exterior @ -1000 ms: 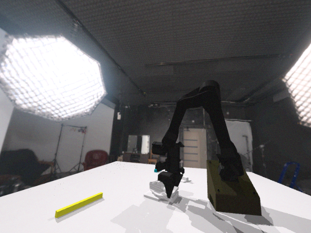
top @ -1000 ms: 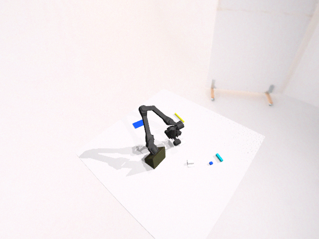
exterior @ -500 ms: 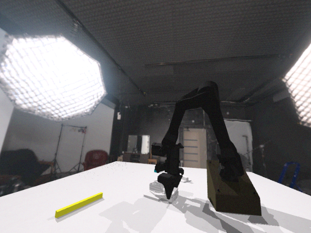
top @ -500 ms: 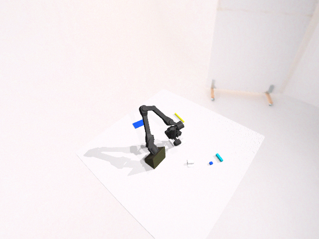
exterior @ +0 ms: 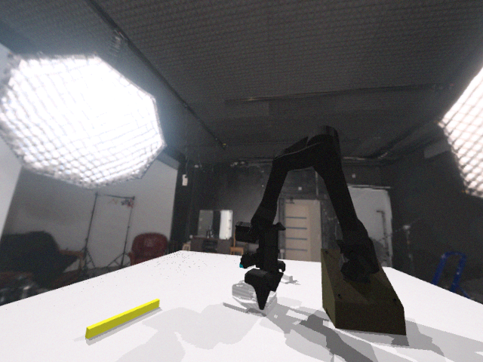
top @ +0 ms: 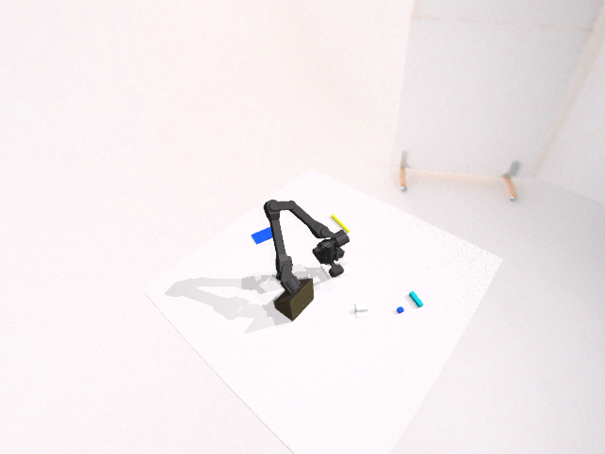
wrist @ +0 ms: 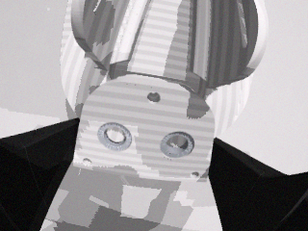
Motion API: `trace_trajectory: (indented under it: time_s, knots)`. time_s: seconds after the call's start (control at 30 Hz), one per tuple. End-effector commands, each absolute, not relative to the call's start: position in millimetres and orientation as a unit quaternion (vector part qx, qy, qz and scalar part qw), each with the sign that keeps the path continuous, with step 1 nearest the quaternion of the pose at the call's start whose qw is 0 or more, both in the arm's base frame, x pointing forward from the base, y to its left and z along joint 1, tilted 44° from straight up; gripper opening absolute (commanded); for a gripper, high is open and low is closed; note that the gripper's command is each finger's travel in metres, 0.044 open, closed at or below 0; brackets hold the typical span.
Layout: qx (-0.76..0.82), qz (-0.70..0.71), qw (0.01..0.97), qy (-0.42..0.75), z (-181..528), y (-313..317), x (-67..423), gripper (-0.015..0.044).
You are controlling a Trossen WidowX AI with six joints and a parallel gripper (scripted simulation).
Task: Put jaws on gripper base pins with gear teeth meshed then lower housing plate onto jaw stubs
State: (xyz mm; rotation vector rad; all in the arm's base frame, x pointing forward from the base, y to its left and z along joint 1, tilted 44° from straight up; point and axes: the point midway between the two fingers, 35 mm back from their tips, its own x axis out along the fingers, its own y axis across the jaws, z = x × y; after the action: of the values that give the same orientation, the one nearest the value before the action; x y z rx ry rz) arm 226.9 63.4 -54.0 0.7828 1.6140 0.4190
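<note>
Yellow bar [top: 339,223] [exterior: 122,318] is lying flat on the white table [top: 352,371] [exterior: 187,276]. Blue flat piece [top: 262,235] is showing in the top view, one end hidden behind the arm. Teal bar [top: 415,299] is lying near a small blue block [top: 400,309], the two sitting apart. Background: a big bright lamp [exterior: 84,118] is glowing at upper left in the exterior view, a second lamp [exterior: 466,136] is getting cut off by the right edge. Red armchair [exterior: 148,246] is standing behind the table; blue metal frame [exterior: 438,268] is standing off to the right. Pale door [exterior: 302,229] is showing at the back.
</note>
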Motion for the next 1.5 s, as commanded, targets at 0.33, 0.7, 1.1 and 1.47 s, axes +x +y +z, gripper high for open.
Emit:
trace_trajectory:
  time_s: [0.33,0.7,1.1,1.47]
  knots:
    - [0.337,0.183,0.602,0.7,-55.5,65.4,225.5,0.0351]
    - [0.337,0.183,0.602,0.7,-51.5,61.6,225.8,0.0351]
    - [0.337,0.183,0.602,0.701,-53.4,61.4,225.1,0.0351]
    - [0.337,0.183,0.602,0.701,-55.2,63.2,225.0,0.0351]
